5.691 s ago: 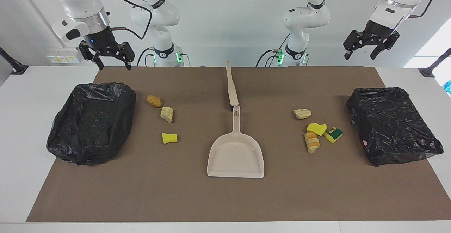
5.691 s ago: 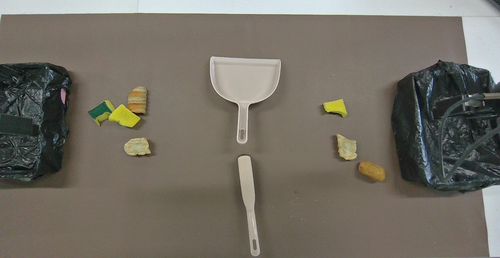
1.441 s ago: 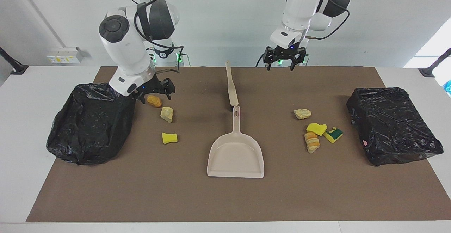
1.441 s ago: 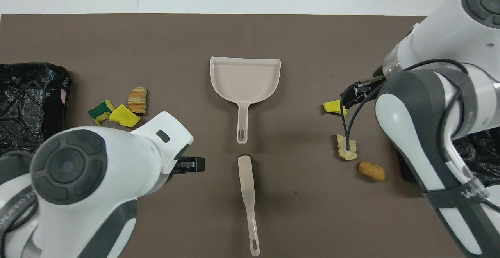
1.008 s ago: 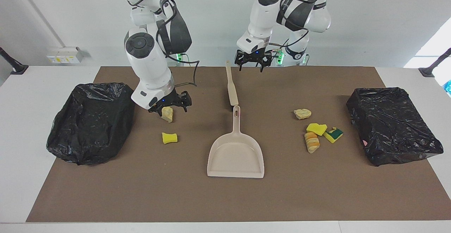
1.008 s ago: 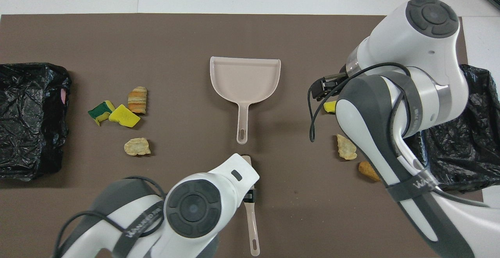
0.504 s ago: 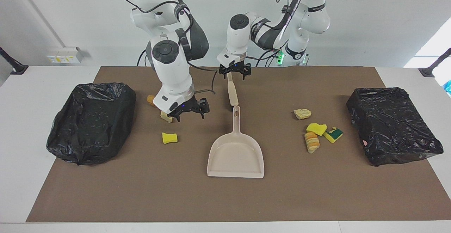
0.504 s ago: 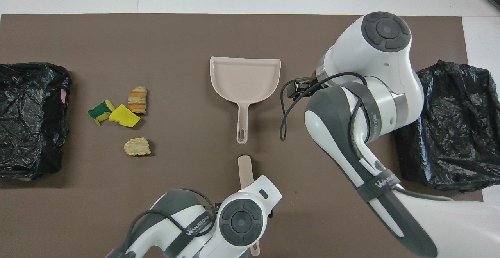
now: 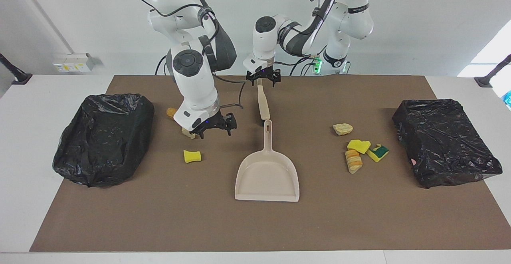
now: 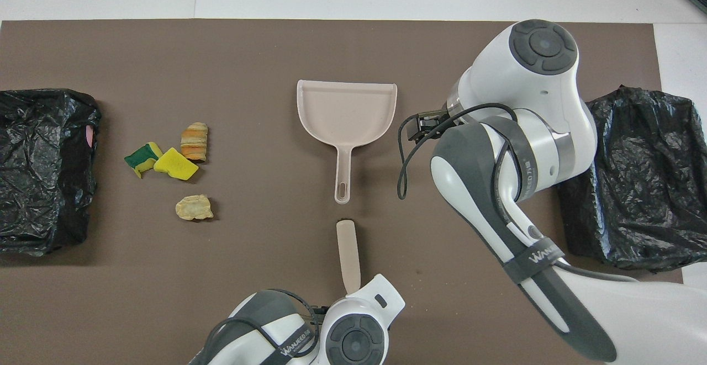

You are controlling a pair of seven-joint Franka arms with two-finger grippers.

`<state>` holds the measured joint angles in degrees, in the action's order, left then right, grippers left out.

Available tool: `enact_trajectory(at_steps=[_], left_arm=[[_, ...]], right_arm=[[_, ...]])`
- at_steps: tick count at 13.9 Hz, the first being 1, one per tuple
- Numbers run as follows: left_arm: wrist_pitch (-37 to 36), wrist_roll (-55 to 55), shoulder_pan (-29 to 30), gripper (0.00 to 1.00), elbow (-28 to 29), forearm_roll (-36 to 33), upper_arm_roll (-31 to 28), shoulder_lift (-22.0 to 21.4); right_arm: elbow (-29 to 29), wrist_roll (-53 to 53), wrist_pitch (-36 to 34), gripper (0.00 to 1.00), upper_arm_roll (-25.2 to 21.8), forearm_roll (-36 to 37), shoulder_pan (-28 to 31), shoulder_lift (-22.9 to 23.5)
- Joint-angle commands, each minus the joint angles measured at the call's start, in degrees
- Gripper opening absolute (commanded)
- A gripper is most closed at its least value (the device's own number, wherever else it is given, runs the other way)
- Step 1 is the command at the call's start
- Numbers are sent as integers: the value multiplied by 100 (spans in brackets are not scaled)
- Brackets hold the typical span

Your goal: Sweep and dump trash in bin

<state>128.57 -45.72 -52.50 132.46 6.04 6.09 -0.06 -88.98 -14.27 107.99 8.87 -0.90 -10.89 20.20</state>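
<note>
Both claws are held spread. Left gripper [image 9: 262, 80] is poised over the brush [image 9: 262, 103] handle; right gripper [image 9: 214, 127] is hung with the yellow sponge piece [image 9: 192, 156] at its 7 o'clock in the facing view. More trash [image 9: 361, 151] is gathered beside the black bag [image 9: 443, 140].

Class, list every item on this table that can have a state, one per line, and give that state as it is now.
Beige plastic dustpan: flat on the mat, empty, not held.
Beige flat brush: lying on the mat, ungripped.
Left gripper: open, over the brush's handle.
Right gripper: open, raised, empty, beside the dustpan's handle.
Two black bag-lined bins: resting at the mat's ends.
</note>
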Motion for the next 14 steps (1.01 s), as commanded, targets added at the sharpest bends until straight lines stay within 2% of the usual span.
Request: enact_trajectory(at_steps=[1,8,9,10,11,12,14], left_arm=[[239,-95,-182,100,132,55,-117,58],[-304,-77,-103,100,-44,55,-161,-12],[-550,-95,-51,85,-114,55,-170,-29],[-761,-78,28,59,-167,55,-170,-38],[-850,-87,46,12,-211,55,-170,-47],[-842,-87,46,0,-211,55,-170,-47],[-842,-78,46,0,-211,64,-161,-56]], right_arm=[[-128,-50,117,100,18,11,34,-69],[-128,-41,117,100,18,11,34,-78],[-137,-41,117,100,18,11,34,-78],[-128,-41,117,100,18,11,34,-69],[-137,-41,117,100,18,11,25,-78],[-128,-41,117,100,18,11,34,-78],[-146,-41,117,100,18,11,34,-78]])
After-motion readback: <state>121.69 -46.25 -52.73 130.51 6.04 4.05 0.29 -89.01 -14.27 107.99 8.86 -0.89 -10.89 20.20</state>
